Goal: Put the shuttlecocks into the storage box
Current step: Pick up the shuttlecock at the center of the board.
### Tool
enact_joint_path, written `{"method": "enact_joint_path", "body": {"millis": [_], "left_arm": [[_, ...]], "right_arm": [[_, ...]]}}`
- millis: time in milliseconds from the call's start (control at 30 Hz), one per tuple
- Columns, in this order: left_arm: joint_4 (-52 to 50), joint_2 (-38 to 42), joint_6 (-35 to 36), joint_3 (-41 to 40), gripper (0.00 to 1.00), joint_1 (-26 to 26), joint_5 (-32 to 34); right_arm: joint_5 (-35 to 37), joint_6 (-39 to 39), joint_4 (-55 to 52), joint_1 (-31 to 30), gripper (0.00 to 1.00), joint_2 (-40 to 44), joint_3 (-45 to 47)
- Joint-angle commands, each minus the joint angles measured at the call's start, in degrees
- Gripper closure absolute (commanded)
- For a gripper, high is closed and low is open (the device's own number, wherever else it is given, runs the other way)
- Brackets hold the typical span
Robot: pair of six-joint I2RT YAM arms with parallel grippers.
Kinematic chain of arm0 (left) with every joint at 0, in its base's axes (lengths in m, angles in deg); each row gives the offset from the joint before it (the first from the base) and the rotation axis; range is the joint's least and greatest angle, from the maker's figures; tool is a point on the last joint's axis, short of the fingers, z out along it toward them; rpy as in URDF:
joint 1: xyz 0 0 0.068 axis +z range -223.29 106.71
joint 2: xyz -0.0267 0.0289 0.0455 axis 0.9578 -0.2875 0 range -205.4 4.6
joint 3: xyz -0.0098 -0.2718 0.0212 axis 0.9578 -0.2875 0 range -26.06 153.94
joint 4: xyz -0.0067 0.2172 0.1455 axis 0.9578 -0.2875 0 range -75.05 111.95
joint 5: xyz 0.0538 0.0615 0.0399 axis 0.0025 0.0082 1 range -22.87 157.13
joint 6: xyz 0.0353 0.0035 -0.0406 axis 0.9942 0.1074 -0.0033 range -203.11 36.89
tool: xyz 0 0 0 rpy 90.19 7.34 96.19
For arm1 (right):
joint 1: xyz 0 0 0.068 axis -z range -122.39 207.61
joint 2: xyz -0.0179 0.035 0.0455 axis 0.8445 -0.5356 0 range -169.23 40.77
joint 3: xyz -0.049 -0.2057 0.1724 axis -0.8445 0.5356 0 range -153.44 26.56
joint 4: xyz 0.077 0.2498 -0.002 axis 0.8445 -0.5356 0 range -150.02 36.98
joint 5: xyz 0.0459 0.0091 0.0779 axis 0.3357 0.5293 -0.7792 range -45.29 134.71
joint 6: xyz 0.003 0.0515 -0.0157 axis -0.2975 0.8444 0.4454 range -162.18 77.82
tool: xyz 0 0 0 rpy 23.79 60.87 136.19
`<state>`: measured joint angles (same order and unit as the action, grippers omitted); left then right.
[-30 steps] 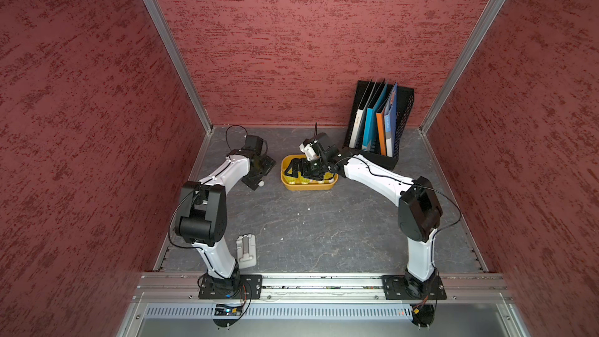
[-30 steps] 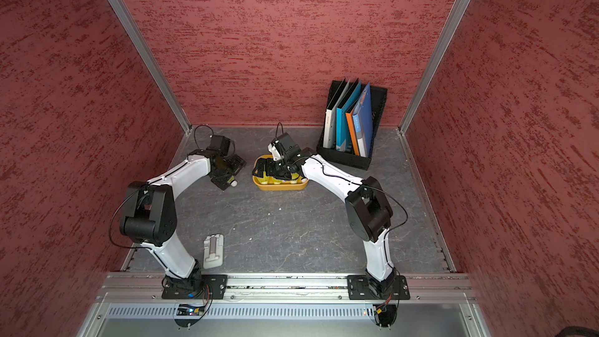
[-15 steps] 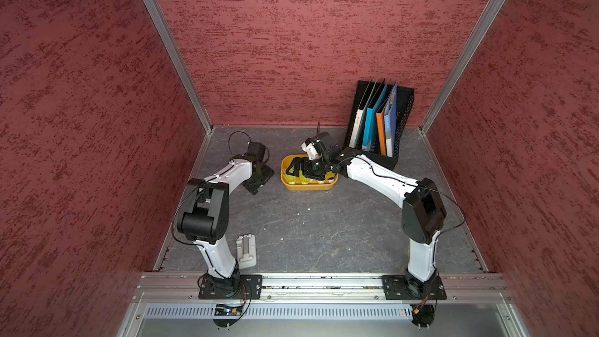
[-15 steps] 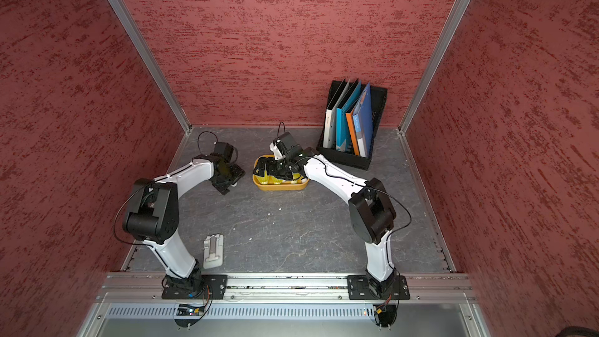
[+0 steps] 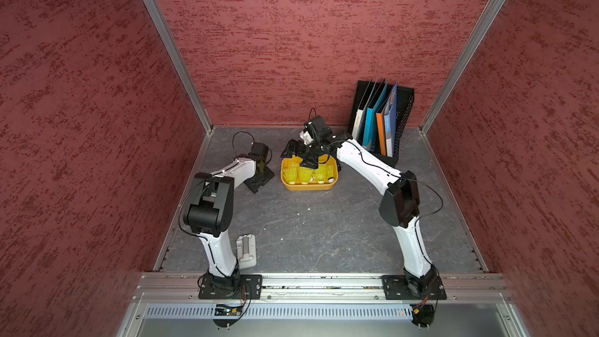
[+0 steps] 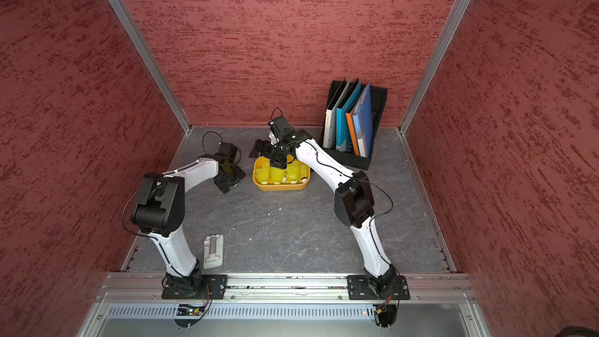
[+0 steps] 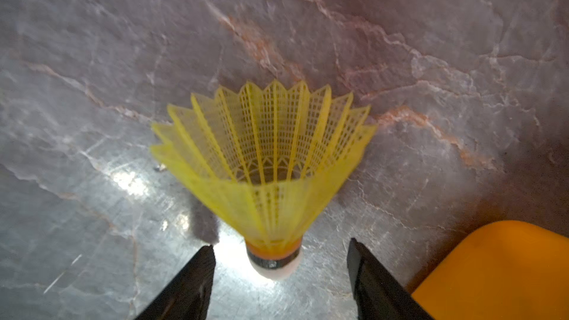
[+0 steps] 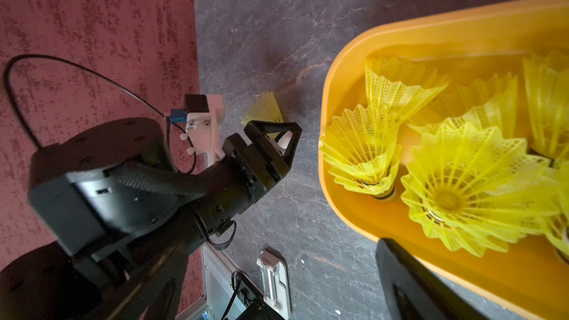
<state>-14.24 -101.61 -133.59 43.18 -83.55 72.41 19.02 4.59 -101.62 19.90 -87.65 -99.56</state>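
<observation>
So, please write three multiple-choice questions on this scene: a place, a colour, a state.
1. Where is the shuttlecock nearest the left gripper?
A. on the table beside the storage box
B. inside the box
C. on the box's rim
2. What colour is the storage box?
A. blue
B. black
C. orange-yellow
3. How does the left gripper stand?
A. shut on the shuttlecock
B. open, fingers either side of its white tip
C. shut, empty
Answers: 1 A, it lies on the grey table by the box's corner; 2 C, its wall shows orange-yellow; 3 B, gaps show beside the tip.
</observation>
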Motion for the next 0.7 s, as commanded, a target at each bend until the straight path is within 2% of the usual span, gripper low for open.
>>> {"method": "enact_joint_path", "body": {"millis": [0, 133, 433, 567, 667], "left_arm": [[-1.2, -1.4, 0.8, 1.7, 0.30, -0.2, 1.9], [-2.4, -2.2, 1.1, 2.3, 0.33, -0.2, 2.4], [-3.5, -3.2, 1.7, 3.1, 0.40, -0.7, 3.6], [-3.7, -3.6, 2.7, 3.8, 0.46, -1.0, 4.5], [-3.5, -4.0, 3.2, 3.8, 0.56, -1.1, 4.8]], "right_arm": [[-0.5, 2.3, -7.1, 0.2, 0.01, -2.2, -5.3], [-0.2, 3.2, -8.7, 0.3, 0.01, -4.2, -9.3], [1.2, 2.1, -9.0, 0.3, 0.01, -3.1, -8.5], [1.7, 1.8, -8.9, 0.3, 0.01, -2.5, -7.8], [1.5, 1.7, -8.4, 0.3, 0.02, -2.1, -7.1]]}}
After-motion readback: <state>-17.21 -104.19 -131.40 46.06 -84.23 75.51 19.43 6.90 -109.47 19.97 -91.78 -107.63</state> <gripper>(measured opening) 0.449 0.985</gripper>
